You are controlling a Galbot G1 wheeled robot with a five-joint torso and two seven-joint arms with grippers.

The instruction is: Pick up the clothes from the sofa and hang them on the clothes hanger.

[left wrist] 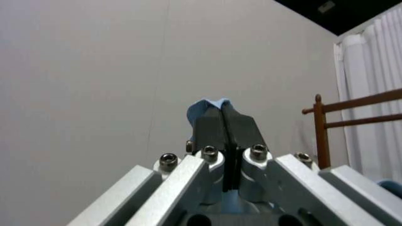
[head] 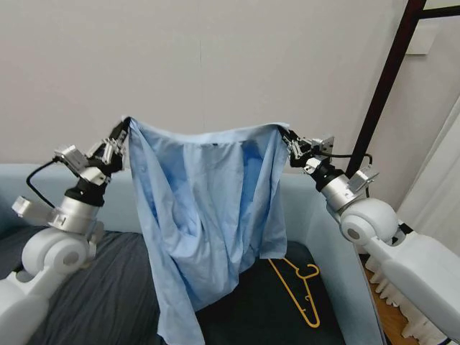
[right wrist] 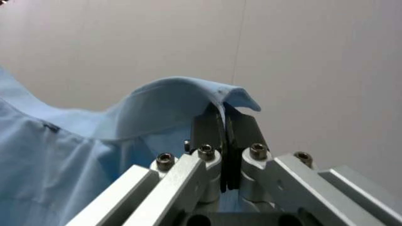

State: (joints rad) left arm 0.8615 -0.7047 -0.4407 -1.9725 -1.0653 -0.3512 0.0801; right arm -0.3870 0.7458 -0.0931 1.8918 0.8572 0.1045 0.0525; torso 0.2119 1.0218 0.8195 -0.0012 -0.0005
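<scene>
- Shirt (head: 208,208), light blue, hangs spread in the centre of the head view, its top edge stretched between the two grippers and its lower part drooping to the bottom of the frame
- Left gripper (head: 123,138) is raised at centre left of the frame, its fingers pressed together on one top corner of the shirt; in the left wrist view a bit of blue cloth pokes out past the closed fingertips (left wrist: 213,123)
- Right gripper (head: 287,140) is at centre right, at about the same height, pinching the other top corner; the right wrist view shows its fingers clamped on the folded collar edge
- Sofa (head: 327,237), pale blue with a dark grey seat, runs across the lower part of the frame behind and beneath the shirt
- Yellow hanger (head: 298,287) lies flat on the dark seat at lower right, just beside the shirt's hanging edge, well below both grippers
- Dark wooden pole (head: 392,79) slants up the upper right of the frame against the white wall
</scene>
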